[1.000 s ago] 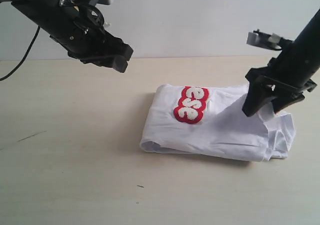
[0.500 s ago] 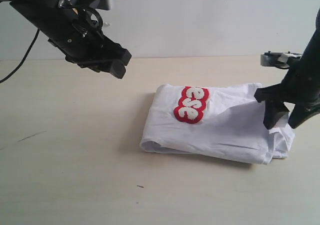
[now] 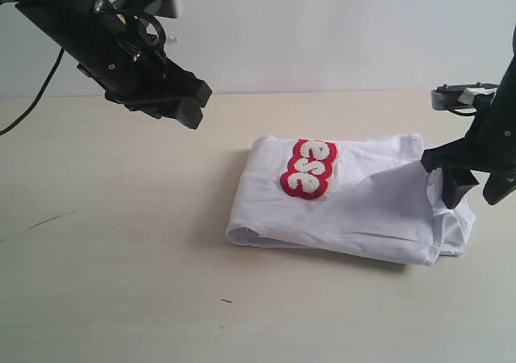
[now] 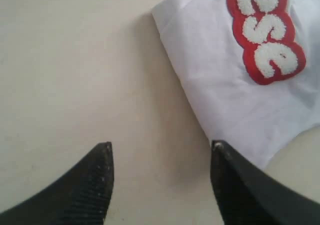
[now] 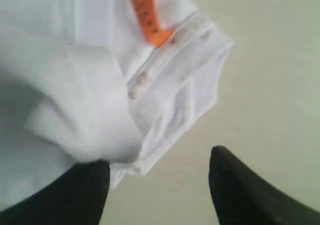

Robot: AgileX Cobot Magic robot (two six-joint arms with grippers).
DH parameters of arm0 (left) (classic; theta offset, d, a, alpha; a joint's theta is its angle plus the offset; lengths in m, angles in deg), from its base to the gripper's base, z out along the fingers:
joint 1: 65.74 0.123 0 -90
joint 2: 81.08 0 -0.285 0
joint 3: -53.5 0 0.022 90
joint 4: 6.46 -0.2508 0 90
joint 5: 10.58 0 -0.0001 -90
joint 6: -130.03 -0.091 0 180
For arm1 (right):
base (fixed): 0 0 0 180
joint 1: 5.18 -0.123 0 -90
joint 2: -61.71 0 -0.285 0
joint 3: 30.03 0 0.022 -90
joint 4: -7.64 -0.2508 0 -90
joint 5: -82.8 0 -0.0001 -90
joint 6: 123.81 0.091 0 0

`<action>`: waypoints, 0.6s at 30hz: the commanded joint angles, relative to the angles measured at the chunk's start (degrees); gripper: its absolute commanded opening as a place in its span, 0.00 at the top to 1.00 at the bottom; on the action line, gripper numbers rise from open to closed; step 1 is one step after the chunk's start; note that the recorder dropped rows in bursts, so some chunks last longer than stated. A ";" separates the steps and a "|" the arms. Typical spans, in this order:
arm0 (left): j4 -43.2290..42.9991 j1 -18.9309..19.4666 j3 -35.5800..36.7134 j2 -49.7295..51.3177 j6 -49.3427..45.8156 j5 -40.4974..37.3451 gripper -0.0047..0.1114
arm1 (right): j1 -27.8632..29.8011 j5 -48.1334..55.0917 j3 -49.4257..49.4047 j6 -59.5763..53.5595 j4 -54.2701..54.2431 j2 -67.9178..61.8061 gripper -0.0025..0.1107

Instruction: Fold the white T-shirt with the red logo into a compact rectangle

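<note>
The white T-shirt (image 3: 355,210) lies on the table (image 3: 113,258), folded into a rough rectangle several layers thick. One short end is neat. The other is looser and bunched, with layers spilling past the edge.

The red logo (image 3: 307,168) faces up on the top layer, near the neat end. Only the white letters "ese" show. At the bunched end the right wrist view shows the ribbed collar (image 5: 172,47) and an orange neck tag (image 5: 146,15) lying exposed.

The right gripper (image 3: 474,195) stands low at the bunched end of the shirt with its jaws parted. One finger is right against the fabric edge, though contact cannot be confirmed. The other is over bare table, and no cloth is clamped between them.

The left gripper (image 3: 192,109) hangs raised, well apart from the shirt, beyond its neat end. Its jaws are parted and there is nothing between them.
</note>
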 commanded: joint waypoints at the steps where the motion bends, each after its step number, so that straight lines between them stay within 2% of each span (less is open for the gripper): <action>1: 0.21 0.06 0.29 -0.54 -0.26 0.34 0.48 | 0.21 -5.42 0.05 3.19 4.24 -0.42 0.48; 6: 0.21 0.06 0.29 -0.54 -0.26 0.46 0.48 | 0.21 -4.67 1.04 4.02 3.42 -0.60 0.48; 12: 0.21 0.06 0.29 -0.54 -0.26 0.01 0.48 | 0.09 3.30 3.88 -8.10 -12.23 4.52 0.48; 15: 0.21 0.06 0.29 -0.54 -0.26 -0.10 0.48 | 0.09 5.24 2.13 -12.57 -16.13 8.02 0.48; 18: 0.21 0.06 0.29 -0.54 -0.37 -0.08 0.48 | 0.09 2.46 -2.93 -15.15 -18.13 9.96 0.48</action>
